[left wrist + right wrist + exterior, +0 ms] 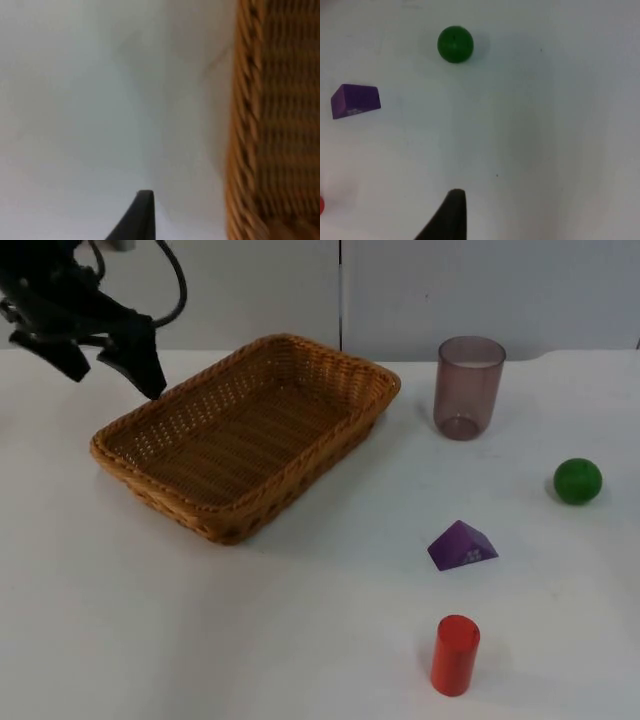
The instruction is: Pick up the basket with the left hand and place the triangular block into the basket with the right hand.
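Early stage: nothing is grasped yet. The wicker basket (pixel 245 435) rests on the desk (pixel 200 640). The left gripper (pixel 110 365), fingers spread and empty, hovers just beside its far-left rim. The purple triangular block (pixel 462 545) lies untouched, well apart. Whether the right gripper (pixel 451 215) is released or clenched cannot be told.
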